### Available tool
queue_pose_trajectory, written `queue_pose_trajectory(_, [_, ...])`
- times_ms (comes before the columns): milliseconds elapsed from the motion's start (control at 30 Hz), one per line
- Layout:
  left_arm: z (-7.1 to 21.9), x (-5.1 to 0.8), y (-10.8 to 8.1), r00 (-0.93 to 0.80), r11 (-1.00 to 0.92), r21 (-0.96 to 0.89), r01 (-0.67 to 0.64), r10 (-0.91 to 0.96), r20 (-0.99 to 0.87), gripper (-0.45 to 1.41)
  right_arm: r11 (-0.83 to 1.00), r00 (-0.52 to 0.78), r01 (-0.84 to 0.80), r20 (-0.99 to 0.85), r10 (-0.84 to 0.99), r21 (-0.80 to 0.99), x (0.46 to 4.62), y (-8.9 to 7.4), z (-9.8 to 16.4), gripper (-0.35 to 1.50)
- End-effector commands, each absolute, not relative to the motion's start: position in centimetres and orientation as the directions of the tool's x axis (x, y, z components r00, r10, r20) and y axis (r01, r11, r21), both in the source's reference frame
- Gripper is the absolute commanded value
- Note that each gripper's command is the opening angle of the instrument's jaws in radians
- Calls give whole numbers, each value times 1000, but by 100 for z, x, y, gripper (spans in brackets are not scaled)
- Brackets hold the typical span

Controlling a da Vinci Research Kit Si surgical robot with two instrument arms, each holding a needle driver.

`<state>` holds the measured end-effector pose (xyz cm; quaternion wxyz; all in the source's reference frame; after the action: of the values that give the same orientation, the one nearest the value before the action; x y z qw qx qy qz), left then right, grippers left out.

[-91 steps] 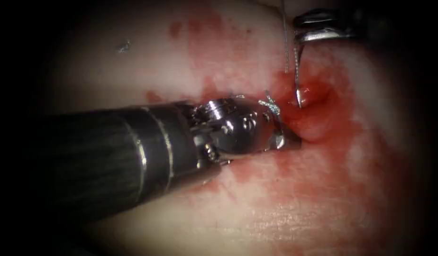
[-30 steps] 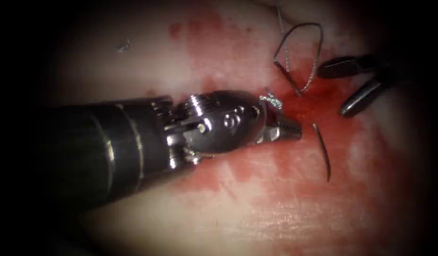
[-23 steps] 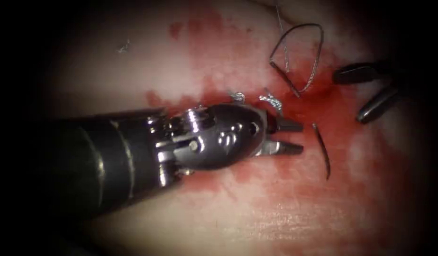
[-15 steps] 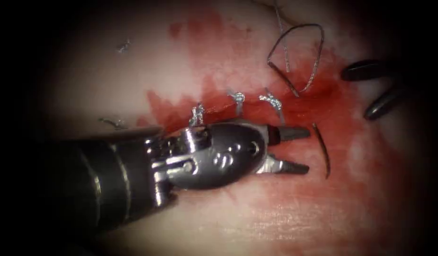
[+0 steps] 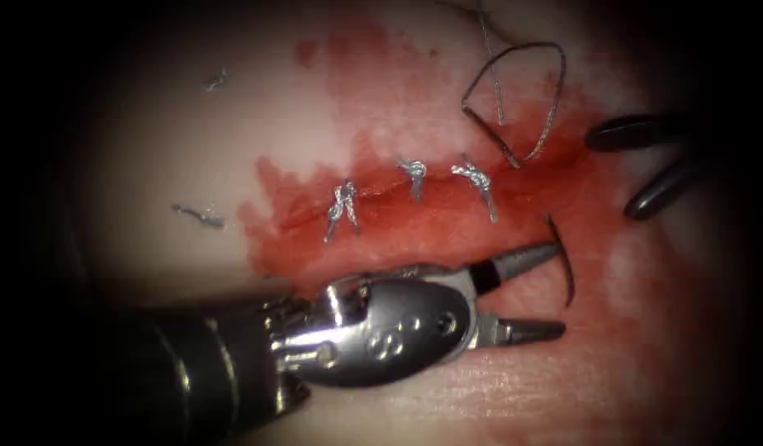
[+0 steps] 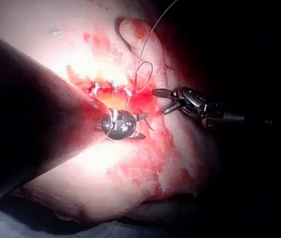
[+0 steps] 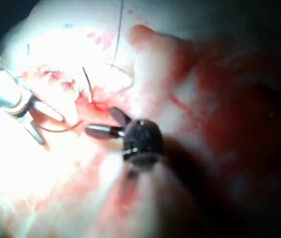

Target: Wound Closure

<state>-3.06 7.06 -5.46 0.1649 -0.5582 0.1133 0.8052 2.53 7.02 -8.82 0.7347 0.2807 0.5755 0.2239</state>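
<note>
The curved needle is stuck through the red-stained tissue, across the cut's right part; neither tool holds it. My left tool comes in from the lower left with its jaws open and empty. The upper jaw's tip sits right beside the needle's tip end. At the right edge my right tool is open and holds nothing. Thread trails from the needle in a loop above the cut. The left wrist view shows the left tool with the right tool opposite it.
Three knotted stitches cross the cut. Cut ends of thread lie on the pale tissue at the left. Red fluid spreads around the wound. A fold of tissue rises beyond the thread.
The right tool has let go of the needle, which now stays lodged through the tissue. The left tool slid down toward the viewer, opened wider and uncovered the stitches.
</note>
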Motion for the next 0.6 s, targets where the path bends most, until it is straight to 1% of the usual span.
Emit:
queue_pose_trajectory(33, [-542, -315, 710, -304, -904, 8, -427, 136, -943, 68, 746, 234, -5, -724, 649, 666, 264, 699, -874, 128])
queue_pose_trajectory(367, [-530, -330, 715, -299, -855, 26, -517, 153, -942, 66, 750, 230, -16, -727, 646, 661, 274, 696, -869, 128])
queue_pose_trajectory(433, [-525, -333, 714, -294, -850, 16, -527, 165, -942, 54, 750, 224, -16, -728, 647, 661, 274, 696, -868, 128])
queue_pose_trajectory(467, [-520, -333, 713, -274, -842, -13, -539, 190, -943, 32, 750, 224, -19, -729, 647, 661, 274, 696, -868, 128])
queue_pose_trajectory(500, [-518, -333, 713, -262, -837, -33, -546, 208, -943, 14, 750, 222, -19, -729, 648, 661, 273, 697, -868, 128])
queue_pose_trajectory(533, [-516, -333, 712, -239, -829, -65, -555, 234, -942, 3, 751, 219, -21, -730, 648, 660, 272, 697, -868, 128])
queue_pose_trajectory(600, [-513, -332, 711, -184, -812, -142, -566, 293, -938, -8, 751, 213, -23, -731, 649, 660, 270, 698, -868, 128])
